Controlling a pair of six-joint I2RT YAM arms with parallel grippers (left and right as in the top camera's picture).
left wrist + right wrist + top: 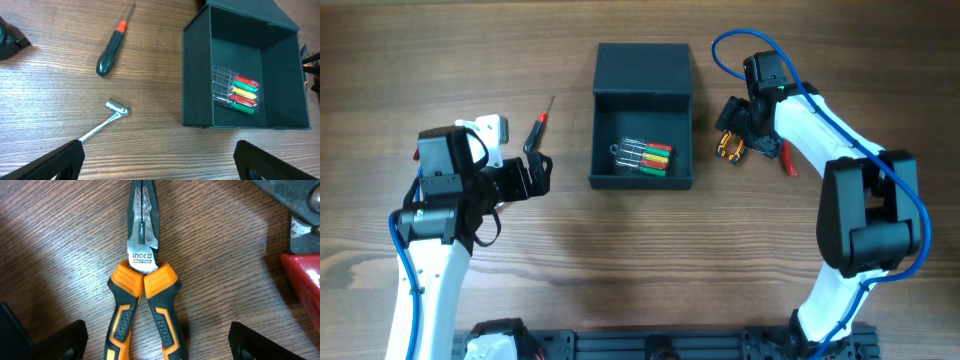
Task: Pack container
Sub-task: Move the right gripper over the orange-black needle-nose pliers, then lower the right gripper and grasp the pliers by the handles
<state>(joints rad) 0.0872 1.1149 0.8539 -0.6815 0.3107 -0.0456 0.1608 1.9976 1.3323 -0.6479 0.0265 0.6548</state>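
Note:
The dark teal-grey container (641,181) stands open at the table's middle, lid folded back. It also shows in the left wrist view (196,75). Inside lies a clear pack of small coloured screwdrivers (645,158) (237,92). My left gripper (535,172) (160,162) is open and empty, left of the container, near a black-and-red screwdriver (538,128) (112,47) and a metal socket bar (111,114). My right gripper (740,128) (157,340) is open, its fingers on either side of the handles of orange-and-black pliers (728,146) (142,287) lying on the table.
A red-handled tool (787,158) (304,275) lies just right of the pliers. The right arm's blue cable (720,55) loops to the right of the container. A dark rail (660,345) runs along the table's front edge.

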